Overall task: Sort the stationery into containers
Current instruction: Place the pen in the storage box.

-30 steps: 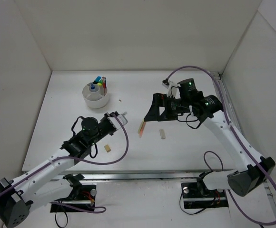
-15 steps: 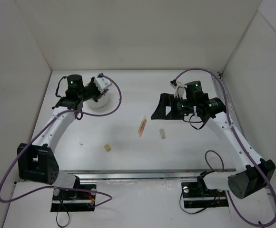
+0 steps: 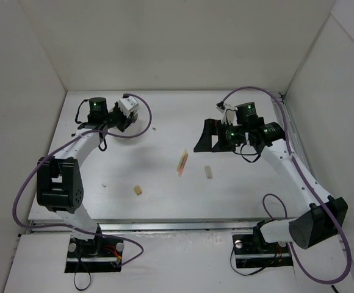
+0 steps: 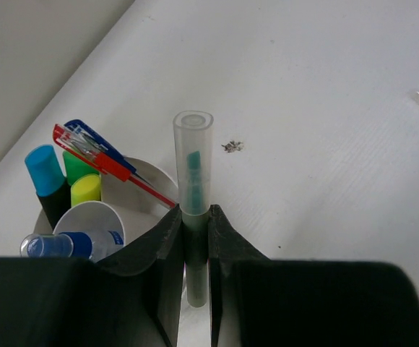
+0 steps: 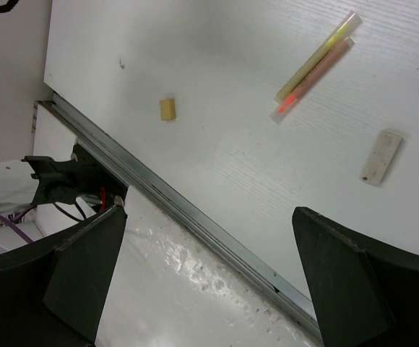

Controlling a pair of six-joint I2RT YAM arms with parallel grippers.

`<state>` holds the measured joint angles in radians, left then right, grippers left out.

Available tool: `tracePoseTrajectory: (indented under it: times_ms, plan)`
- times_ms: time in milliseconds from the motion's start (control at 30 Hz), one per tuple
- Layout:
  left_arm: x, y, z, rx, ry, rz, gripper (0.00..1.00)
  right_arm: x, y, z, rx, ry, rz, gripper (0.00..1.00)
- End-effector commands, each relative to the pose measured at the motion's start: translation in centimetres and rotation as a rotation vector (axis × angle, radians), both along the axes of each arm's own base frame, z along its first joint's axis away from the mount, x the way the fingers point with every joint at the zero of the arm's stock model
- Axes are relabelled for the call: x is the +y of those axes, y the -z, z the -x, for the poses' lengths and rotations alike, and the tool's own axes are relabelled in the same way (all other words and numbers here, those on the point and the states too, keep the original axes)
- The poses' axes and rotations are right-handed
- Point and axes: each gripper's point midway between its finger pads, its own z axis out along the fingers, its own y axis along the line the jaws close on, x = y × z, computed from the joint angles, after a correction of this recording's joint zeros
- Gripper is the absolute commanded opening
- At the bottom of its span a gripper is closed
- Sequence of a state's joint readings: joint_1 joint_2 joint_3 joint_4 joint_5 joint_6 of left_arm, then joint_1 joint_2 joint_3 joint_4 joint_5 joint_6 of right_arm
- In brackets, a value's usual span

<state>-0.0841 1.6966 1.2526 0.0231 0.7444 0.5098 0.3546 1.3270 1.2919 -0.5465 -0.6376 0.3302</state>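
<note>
My left gripper [image 4: 193, 214] is shut on a clear grey pen [image 4: 193, 155] with a teal core, held at the right rim of the white bowl [image 4: 154, 176]. The bowl holds blue [image 4: 43, 166], green and yellow highlighters [image 4: 85, 189], a red pen [image 4: 115, 168], a blue pen and a white-blue tube [image 4: 72, 244]. In the top view my left gripper [image 3: 127, 111] covers the bowl. My right gripper [image 3: 204, 135] is open and empty, raised above the table. Below it lie a yellow and a red pen [image 5: 314, 65] side by side, a pale eraser [image 5: 381, 157] and a small beige eraser [image 5: 167, 110].
The two pens [image 3: 182, 162] lie mid-table, the pale eraser [image 3: 208, 172] to their right, the beige eraser [image 3: 138, 191] near the front edge. A metal rail [image 5: 195, 220] runs along the table's near edge. White walls enclose the table on three sides.
My left arm has swung from the middle of the table to the bowl at the far left, carrying the grey pen. My right arm has barely moved.
</note>
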Motion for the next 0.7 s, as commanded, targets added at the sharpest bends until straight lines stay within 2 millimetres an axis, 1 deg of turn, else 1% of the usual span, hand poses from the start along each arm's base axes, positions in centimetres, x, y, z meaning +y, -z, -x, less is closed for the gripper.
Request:
tracePoseTrajectory:
  times_ms: [0,100,200,233,267,300,400,567,633,667]
  plan:
    - [0.3,-4.3,-2.3,-0.21,-0.045,0.03,0.0,0.5,-2.1,-1.5,-0.089,-0.016,-0.027,0.98]
    - [0.5,-3.8,-2.8,-0.263,-0.059,0.024,0.0,0.4,-1.9,-1.6,-0.088,-0.014,-0.022,0.98]
    - [0.4,-3.8,-3.3,-0.271,-0.057,0.032,0.0,0.4,-1.8,-1.7,-0.088,-0.015,-0.019,0.98]
    - [0.8,-3.9,-3.6,-0.268,-0.065,0.039,0.0,0.4,-1.8,-1.7,-0.088,-0.015,-0.018,0.98]
    - [0.6,-3.9,-3.7,-0.265,-0.058,0.044,0.0,0.4,-1.8,-1.8,-0.09,-0.013,-0.017,0.98]
    - [1.1,-3.9,-4.2,-0.263,-0.066,0.046,0.0,0.4,-1.9,-1.7,-0.089,-0.015,-0.018,0.98]
    - [1.3,-3.9,-4.7,-0.276,-0.06,0.05,0.0,0.4,-1.8,-1.8,-0.091,-0.017,-0.015,0.98]
    - [1.3,-3.7,-4.9,-0.294,-0.047,0.033,0.0,0.3,-1.5,-1.8,-0.091,-0.019,-0.01,0.98]
    - [1.5,-3.7,-5.3,-0.308,-0.06,0.036,0.0,0.4,-1.5,-1.8,-0.091,-0.02,-0.01,0.98]
    - [1.9,-3.7,-5.4,-0.309,-0.068,0.035,0.0,0.4,-1.5,-1.8,-0.093,-0.024,-0.008,0.98]
